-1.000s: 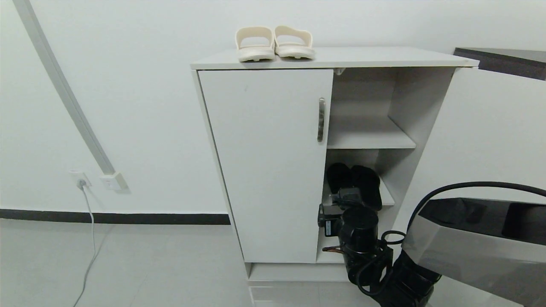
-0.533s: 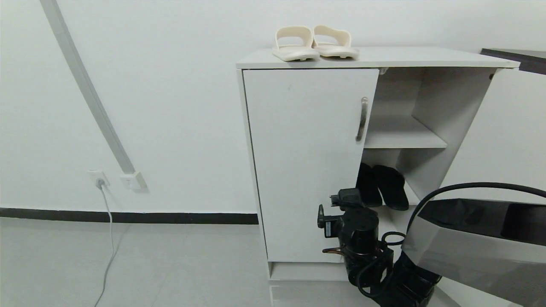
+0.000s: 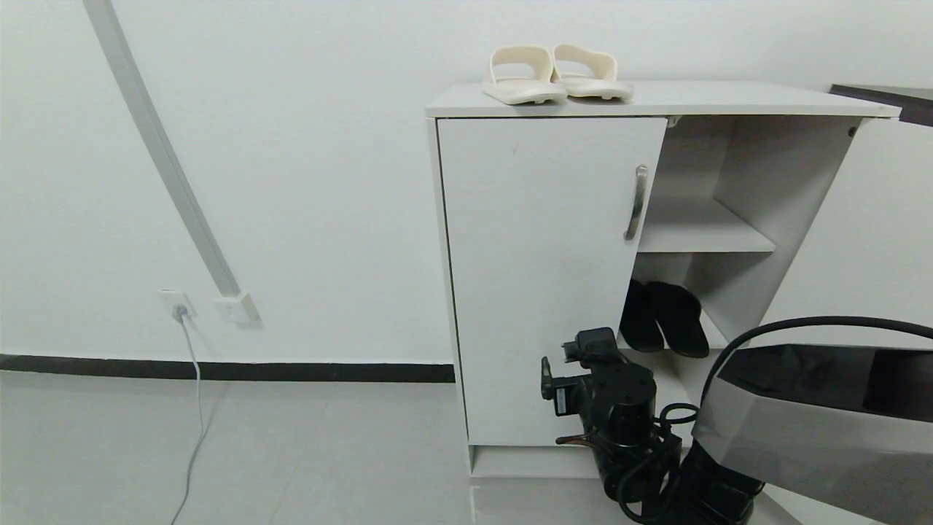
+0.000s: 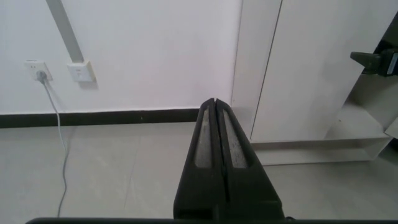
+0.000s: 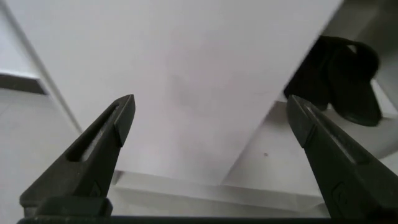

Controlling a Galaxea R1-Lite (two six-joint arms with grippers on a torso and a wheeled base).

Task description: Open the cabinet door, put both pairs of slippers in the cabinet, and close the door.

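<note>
Wall socket (image 3: 175,302) and cable (image 3: 193,408) far left, out of play. Left gripper (image 4: 214,106) low, pincer pressed together, holding nothing, pointed at the floor left of the cabinet (image 3: 729,98). Left door (image 3: 539,277) closed and right door (image 3: 875,233) swung open. Black slippers (image 3: 667,317) sit on the middle shelf, so pair one looks done. Beige slippers (image 3: 557,73) on the cabinet top, above the closed door, look like the next step: raise an arm, grab them, carry them round to the bare upper shelf (image 3: 700,233). Right gripper (image 5: 210,106) low in front of the left door, pincer wide apart, empty. The closed left door narrows the way in; the open door crowds the right side.
</note>
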